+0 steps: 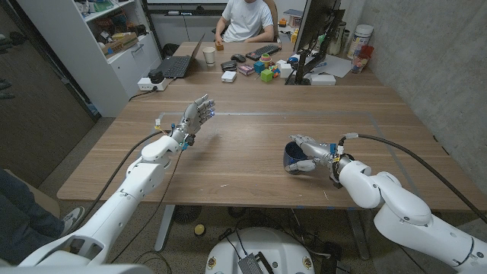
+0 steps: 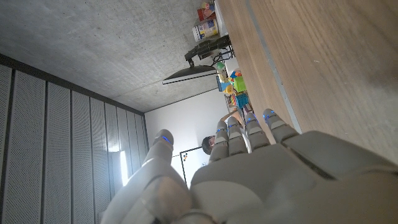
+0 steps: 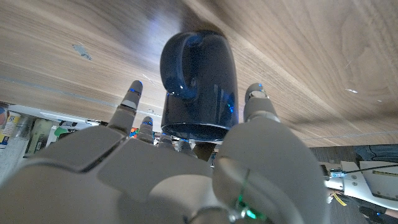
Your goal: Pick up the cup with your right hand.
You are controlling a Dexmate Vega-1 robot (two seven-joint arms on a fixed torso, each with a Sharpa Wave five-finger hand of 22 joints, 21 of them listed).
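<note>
A dark blue cup (image 1: 293,157) with a handle stands on the wooden table (image 1: 243,144) at the front right. My right hand (image 1: 313,152) is at the cup, fingers reaching past one side and the thumb along the other. In the right wrist view the cup (image 3: 199,81) has its handle turned toward the palm, the thumb tip (image 3: 258,99) is close against its wall, and a gap shows between the fingers (image 3: 129,99) and the cup. My left hand (image 1: 196,116) is raised over the table's left half, fingers apart, holding nothing.
At the far end a person (image 1: 245,19) sits behind a laptop (image 1: 176,65), a paper cup (image 1: 208,55), coloured blocks (image 1: 266,70) and a monitor (image 1: 316,34). A shelf unit (image 1: 114,46) stands at the back left. The table's front edge runs under my right forearm.
</note>
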